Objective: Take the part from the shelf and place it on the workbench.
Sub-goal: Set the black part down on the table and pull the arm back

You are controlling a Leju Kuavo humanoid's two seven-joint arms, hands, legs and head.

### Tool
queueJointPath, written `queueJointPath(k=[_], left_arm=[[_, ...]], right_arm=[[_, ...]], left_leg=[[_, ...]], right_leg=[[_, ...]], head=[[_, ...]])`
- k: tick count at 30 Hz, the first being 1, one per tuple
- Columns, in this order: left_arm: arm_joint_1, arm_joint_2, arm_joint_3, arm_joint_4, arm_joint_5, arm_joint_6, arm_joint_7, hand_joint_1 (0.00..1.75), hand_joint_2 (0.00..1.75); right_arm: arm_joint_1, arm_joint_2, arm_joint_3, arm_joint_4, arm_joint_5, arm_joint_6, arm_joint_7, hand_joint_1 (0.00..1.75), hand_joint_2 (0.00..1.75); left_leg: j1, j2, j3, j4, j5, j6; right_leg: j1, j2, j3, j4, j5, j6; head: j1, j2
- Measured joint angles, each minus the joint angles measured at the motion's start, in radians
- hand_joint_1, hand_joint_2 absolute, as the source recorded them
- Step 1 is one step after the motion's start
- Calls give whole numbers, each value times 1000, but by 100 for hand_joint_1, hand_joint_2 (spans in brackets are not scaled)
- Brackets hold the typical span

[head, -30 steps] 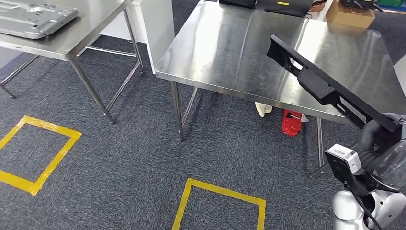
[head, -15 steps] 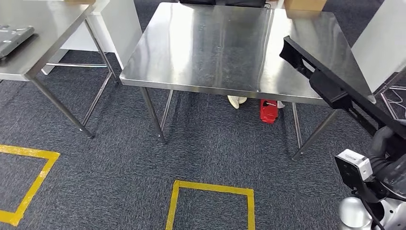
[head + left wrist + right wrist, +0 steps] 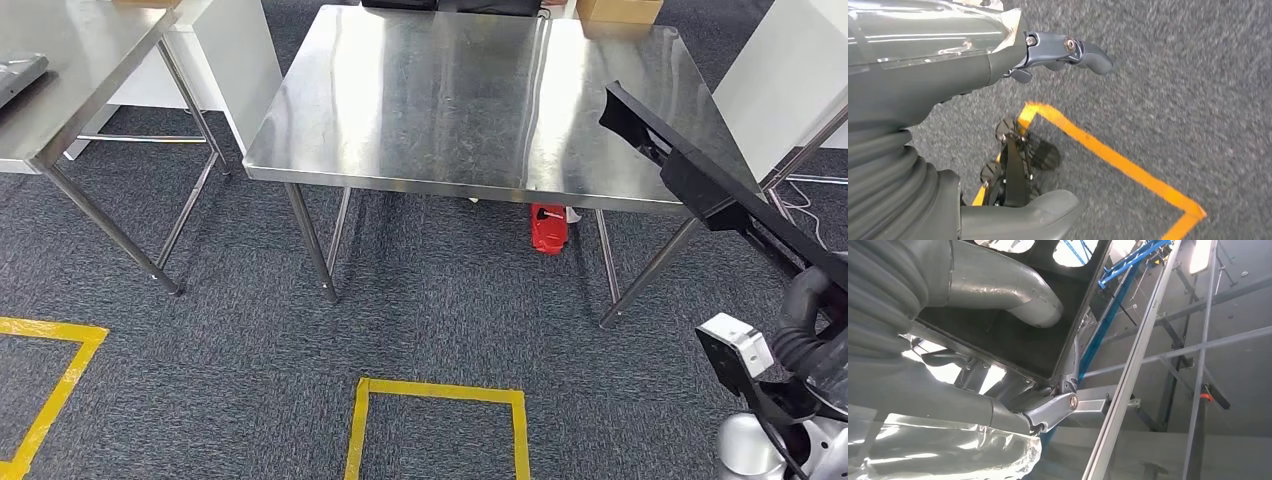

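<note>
One second of walking and turning has shifted the whole head view: the square stainless-steel table [image 3: 470,100] that sat off to the right now lies nearly straight ahead, and the second steel table [image 3: 70,70] has slid out toward the left edge. That is the camera's move, not the tables'. For the task it means, as I judge it, that the carry is almost over and the robot is squaring up to the table; the set-down is not yet done.

The long black moulded plastic part [image 3: 700,180] stays in the right hand [image 3: 815,300], rising from the fingers on a slant, its far end out over the near right corner of the table and well above the top, touching nothing but the hand. In the right wrist view the thick grey thumb [image 3: 1003,287] lies across the part's dark flat face [image 3: 1013,347] and the darker fingers [image 3: 1048,412] hook under its edge, so the part is clamped between them. The right forearm is raised, low at the right of the head view.

The left hand [image 3: 1063,50] hangs at the robot's side over the dark grey carpet [image 3: 1173,75], holding nothing. Its dark fingers [image 3: 1093,55] stick out loosely, apart from the thumb [image 3: 1018,217]; beyond them runs a yellow tape line [image 3: 1113,157] on the floor.
</note>
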Motion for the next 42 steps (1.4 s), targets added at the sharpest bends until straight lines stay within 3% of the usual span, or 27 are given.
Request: queueJointPath(k=[4,14,24,37,39,42], left_arm=[[0,0,0,0,-5,-4,0,0,175],[0,0,1,0,-15,-5,10,0,175],[-1,0,1,0,-35,19,28,0,175],[-1,0,6,0,-33,20,34,0,175],[-1,0,6,0,-33,21,34,0,175],[-2,-2,6,0,-35,20,35,0,175]], right_arm=[[-26,-26,8,5,35,0,18,175,175],[-140,-125,103,60,153,0,123,175,175],[-251,-175,206,131,245,0,184,175,175],[-278,-202,253,175,261,0,200,175,175],[-278,-203,255,179,262,0,201,175,175],[-281,-208,257,181,262,0,203,175,175]], left_leg=[[-3,0,-2,0,1,4],[-2,0,-3,1,3,8],[2,0,-3,1,3,7],[2,0,-5,1,3,7],[1,0,-5,1,4,13],[14,6,12,-34,23,31]], right_leg=[[-3,0,0,-2,2,6],[-4,0,-3,-2,4,8],[-3,0,-4,-1,4,8],[-2,-1,-5,-1,4,8],[-9,0,-3,-8,8,15],[-8,-7,-13,6,-2,23]], head=[[0,0],[0,0],[-1,0],[0,0],[-1,0],[1,0]])
